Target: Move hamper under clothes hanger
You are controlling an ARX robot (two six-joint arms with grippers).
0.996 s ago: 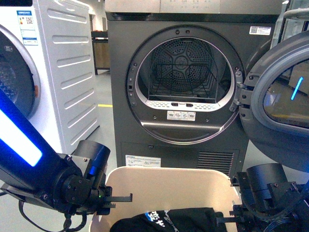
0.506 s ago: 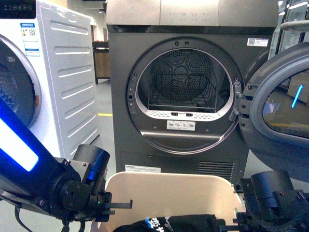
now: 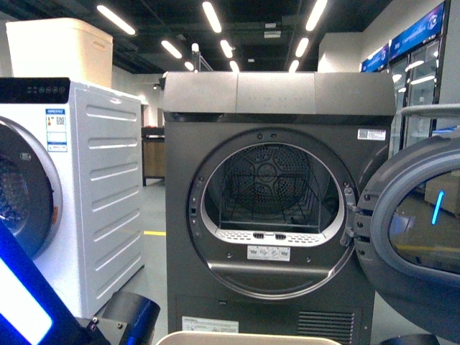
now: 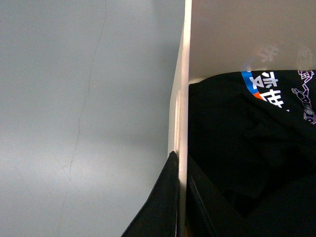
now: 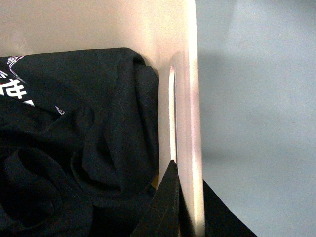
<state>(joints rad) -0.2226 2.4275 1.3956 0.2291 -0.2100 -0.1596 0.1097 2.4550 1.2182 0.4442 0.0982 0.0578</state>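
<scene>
closest in, on the left wrist view, my left hand (image 4: 179, 197) is clamped on the side wall of the hamper (image 4: 232, 34), one dark finger outside and one inside the rim. the right wrist view shows the same thing: right hand (image 5: 190, 197) is pinched over the opposite rim, right by the oval handle slot (image 5: 172, 113). so both grips look done. the hamper sits between my arms, low in front of me, and only a sliver of its far rim (image 3: 251, 337) shows at the bottom of the front view.

the hamper is smooth beige plastic with a thin wall and a rolled edge. a black t-shirt (image 4: 237, 148) with a blue and white print lies soft and crumpled inside. the floor (image 4: 74, 123) is plain grey with a hairline crack.

further out is a dark grey dryer (image 3: 277, 108) with its round door (image 3: 417, 230) swung open and a perforated metal drum. beside it is a white washer (image 3: 100, 194) with a pale boxy bin (image 3: 61, 50) on top.

the clothes hanger isn't in any view, so i judge the whole carry and the set-down under it are left.
</scene>
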